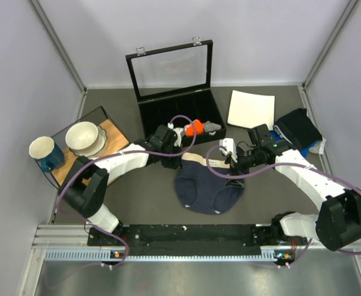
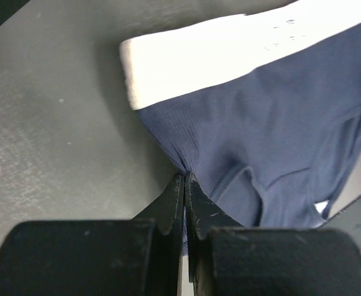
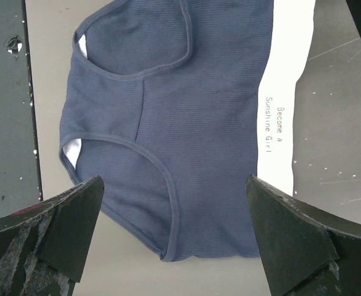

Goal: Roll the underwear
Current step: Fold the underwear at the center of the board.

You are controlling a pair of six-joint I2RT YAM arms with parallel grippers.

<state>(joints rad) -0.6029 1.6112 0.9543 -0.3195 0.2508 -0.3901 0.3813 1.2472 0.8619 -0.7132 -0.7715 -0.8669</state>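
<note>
The underwear [image 1: 208, 190], navy-blue with a pale waistband [image 1: 199, 160], lies flat on the dark table between the two arms. My left gripper [image 1: 179, 161] is at its left corner. In the left wrist view the left gripper [image 2: 185, 177] is shut, pinching a fold of the navy fabric [image 2: 279, 123] just below the waistband [image 2: 229, 55]. My right gripper [image 1: 232, 165] hovers over the right side. In the right wrist view it [image 3: 174, 206] is open wide and empty, with the underwear [image 3: 186, 111] spread beneath and the printed waistband [image 3: 279, 105] to the right.
A black case with an open glass lid [image 1: 174, 92] stands behind, with a small orange cloth [image 1: 194, 127] and a grey cloth [image 1: 212, 126] at its front. A white sheet [image 1: 251, 108] and dark garment [image 1: 298, 128] lie right. A tray [image 1: 109, 132] with a bowl [image 1: 84, 137] and a mug [image 1: 44, 151] lie left.
</note>
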